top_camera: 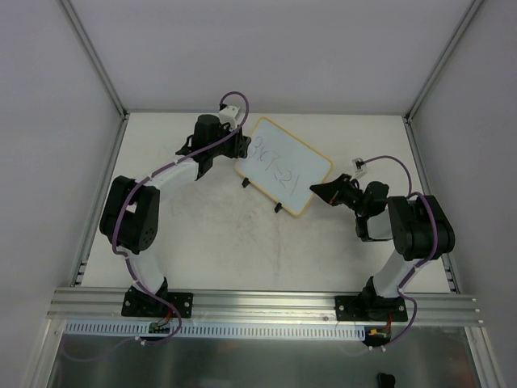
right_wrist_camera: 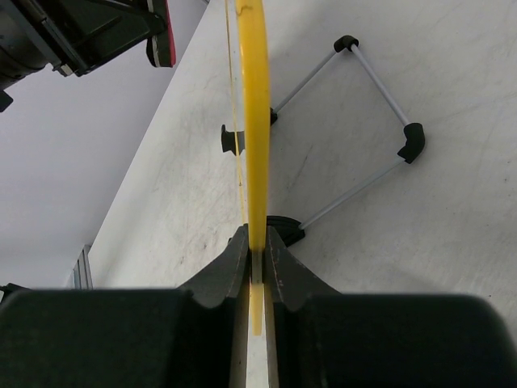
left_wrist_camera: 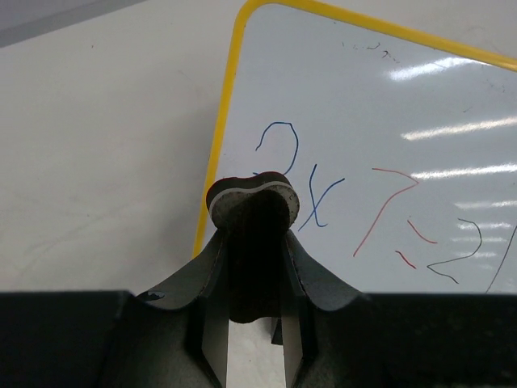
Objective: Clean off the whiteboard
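Note:
The whiteboard (top_camera: 283,166) lies slantwise at the table's middle back, white with a yellow rim and blue, red and black handwriting (left_wrist_camera: 380,210). My left gripper (top_camera: 241,145) is at the board's left edge, shut on a small black eraser block (left_wrist_camera: 252,206) whose pale-rimmed end is just off the board by the blue marks. My left gripper also shows in the left wrist view (left_wrist_camera: 252,238). My right gripper (top_camera: 317,192) is shut on the board's right rim. In the right wrist view that gripper (right_wrist_camera: 257,242) pinches the yellow rim (right_wrist_camera: 252,121), seen edge-on.
The board's wire stand with black feet (right_wrist_camera: 380,81) sticks out underneath; two feet show at the board's near edge (top_camera: 277,210). Grey walls and aluminium posts (top_camera: 97,65) enclose the table. A metal rail (top_camera: 266,303) runs along the near edge.

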You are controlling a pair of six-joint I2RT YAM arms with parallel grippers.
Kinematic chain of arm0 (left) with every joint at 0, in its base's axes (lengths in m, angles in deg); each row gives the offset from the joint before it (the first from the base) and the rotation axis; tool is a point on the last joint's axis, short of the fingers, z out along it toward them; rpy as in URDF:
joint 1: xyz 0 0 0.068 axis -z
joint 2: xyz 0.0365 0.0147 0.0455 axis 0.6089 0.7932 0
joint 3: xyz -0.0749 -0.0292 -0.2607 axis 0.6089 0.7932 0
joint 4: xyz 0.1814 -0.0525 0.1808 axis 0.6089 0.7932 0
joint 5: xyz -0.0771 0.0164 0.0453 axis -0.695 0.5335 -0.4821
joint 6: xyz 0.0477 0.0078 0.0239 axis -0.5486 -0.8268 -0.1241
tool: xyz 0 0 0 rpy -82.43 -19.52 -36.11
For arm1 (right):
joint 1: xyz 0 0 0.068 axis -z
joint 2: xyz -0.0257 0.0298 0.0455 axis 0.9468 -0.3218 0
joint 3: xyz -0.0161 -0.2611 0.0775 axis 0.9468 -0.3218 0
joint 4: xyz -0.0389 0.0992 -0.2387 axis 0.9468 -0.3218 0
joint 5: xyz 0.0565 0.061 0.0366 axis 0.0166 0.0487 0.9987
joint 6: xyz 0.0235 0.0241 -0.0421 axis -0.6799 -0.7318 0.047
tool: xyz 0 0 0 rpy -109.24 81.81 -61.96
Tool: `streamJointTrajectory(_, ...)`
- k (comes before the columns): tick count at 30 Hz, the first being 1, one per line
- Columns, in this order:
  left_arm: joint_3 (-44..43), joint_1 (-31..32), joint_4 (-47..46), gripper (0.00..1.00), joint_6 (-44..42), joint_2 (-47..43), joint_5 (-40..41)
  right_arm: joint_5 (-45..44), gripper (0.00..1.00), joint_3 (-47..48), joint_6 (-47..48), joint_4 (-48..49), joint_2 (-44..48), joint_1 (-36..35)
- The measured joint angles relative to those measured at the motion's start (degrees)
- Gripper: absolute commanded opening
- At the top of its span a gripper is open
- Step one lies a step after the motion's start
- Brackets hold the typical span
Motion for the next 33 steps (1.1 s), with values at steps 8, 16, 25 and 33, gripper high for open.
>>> streamJointTrajectory(8,-2.8,2.1,-6.2,0.0,-2.4,3.9,0.6,0.0,0.0,0.0,0.0,0.0,0.0,-0.1)
streamJointTrajectory(16,-7.6,3.0,-8.3,0.0,-4.8,9.4,1.8,0.0,0.0,0.0,0.0,0.0,0.0,-0.1)
streamJointTrajectory(25,-9.1,2.9,-8.3,0.0,-7.1,11.9,4.5,0.1,0.0,0.0,0.0,0.0,0.0,-0.1)
streamJointTrajectory(33,-10.9,2.9,-9.0,0.0,-7.5,14.7,4.6,0.0,0.0,0.0,-0.3,-0.2,0.0,-0.1)
